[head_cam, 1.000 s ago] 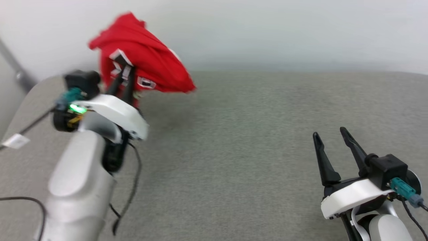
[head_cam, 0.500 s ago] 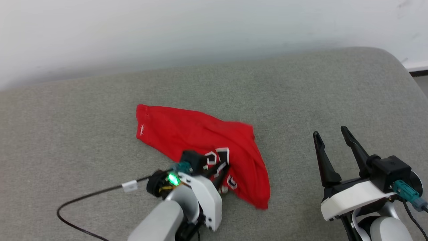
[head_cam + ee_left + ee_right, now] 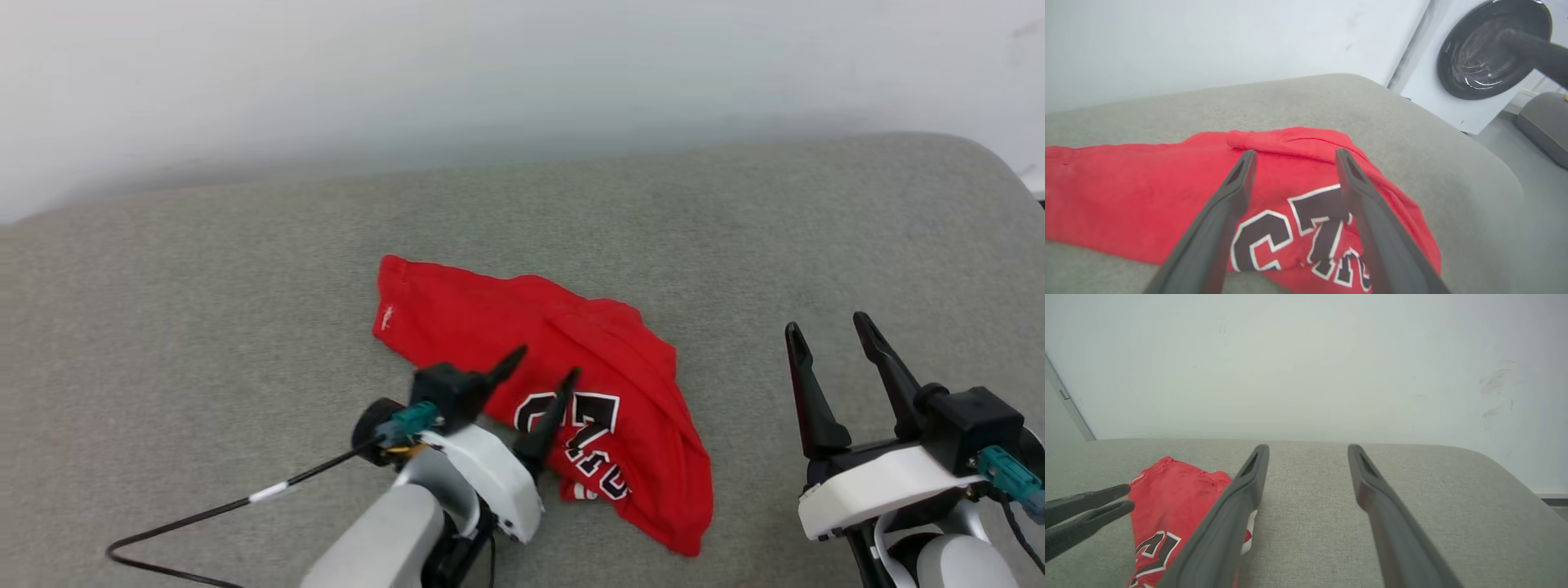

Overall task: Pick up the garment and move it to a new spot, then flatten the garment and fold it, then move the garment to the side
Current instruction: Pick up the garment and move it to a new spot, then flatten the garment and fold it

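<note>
The garment lies in a crumpled heap in the middle of the grey padded surface. It is a red shirt, with its black and white lettering bunched up on the side nearest the robot. The left pincer hangs just above that lettering. Its two fingers are spread wide with nothing between them, so the garment rests on its own. I think it sits there because this is its new spot. The heap needs smoothing before any fold can work.

The right pincer is well apart from the garment, off to its right. It is spread wide too and holds nothing. I guess it waits there so both can take an edge each. A washing machine stands beyond the garment, past the surface's far corner.
</note>
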`<state>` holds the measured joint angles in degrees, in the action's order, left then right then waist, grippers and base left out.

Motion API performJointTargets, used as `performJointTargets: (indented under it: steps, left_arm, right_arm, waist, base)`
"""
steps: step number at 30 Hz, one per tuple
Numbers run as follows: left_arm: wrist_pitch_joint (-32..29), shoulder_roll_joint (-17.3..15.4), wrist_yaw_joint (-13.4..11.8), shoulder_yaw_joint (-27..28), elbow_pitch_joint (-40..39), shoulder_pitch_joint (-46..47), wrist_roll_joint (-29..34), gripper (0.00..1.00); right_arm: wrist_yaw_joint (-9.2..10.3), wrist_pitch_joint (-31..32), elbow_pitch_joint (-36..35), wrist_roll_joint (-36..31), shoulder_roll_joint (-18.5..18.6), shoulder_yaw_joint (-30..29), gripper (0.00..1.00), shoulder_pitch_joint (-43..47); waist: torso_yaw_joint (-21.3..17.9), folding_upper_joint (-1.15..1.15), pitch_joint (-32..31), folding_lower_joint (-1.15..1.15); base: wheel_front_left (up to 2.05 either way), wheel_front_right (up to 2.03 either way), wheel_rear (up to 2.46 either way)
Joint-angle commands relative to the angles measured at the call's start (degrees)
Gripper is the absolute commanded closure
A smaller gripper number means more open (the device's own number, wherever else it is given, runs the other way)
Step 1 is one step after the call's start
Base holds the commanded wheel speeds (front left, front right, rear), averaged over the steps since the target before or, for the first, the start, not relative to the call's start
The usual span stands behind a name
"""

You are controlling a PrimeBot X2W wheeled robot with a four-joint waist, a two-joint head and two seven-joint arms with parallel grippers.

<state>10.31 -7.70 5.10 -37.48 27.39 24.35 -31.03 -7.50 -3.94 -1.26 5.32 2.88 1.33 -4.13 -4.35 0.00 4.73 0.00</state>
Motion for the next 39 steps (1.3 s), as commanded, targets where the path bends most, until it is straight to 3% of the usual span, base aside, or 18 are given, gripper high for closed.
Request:
performJointTargets:
  steps: [1,8,14,22,39]
  left_arm:
    - [1.0,-0.6,-0.9,1.0,-0.7,-0.7,-0.1,0.0]
    - [4.4,-3.9,-7.9,8.8,-7.2,-3.3,0.1,0.0]
    - [4.9,-7.6,-11.2,15.4,-12.2,-7.9,0.5,0.0]
    - [5.0,-10.6,-11.9,16.3,-15.1,-13.9,2.1,0.0]
    - [4.2,-10.9,-13.0,16.0,-16.0,-16.2,0.9,0.0]
  right_arm:
    - [0.02,0.0,0.2,0.1,0.0,-0.1,0.0,0.9]
    - [0.02,0.5,0.3,0.4,0.0,-1.4,0.0,2.1]
    - [0.02,0.8,0.1,0.7,0.0,-3.1,0.0,3.4]
    - [0.02,1.7,0.0,1.2,0.0,-3.8,0.0,6.3]
    - [0.02,3.7,-1.6,1.8,0.0,-3.1,0.0,7.6]
  waist:
    - [1.6,0.0,-1.1,0.0]
    - [6.0,0.0,-2.1,0.0]
    - [8.1,0.0,-2.6,0.0]
    - [7.4,0.0,-4.5,0.0]
    - [5.7,0.0,-5.0,0.0]
  base:
    - [0.0,0.0,0.0]
    - [0.0,0.0,0.0]
    - [0.0,0.0,0.0]
    - [0.0,0.0,0.0]
    - [0.0,0.0,0.0]
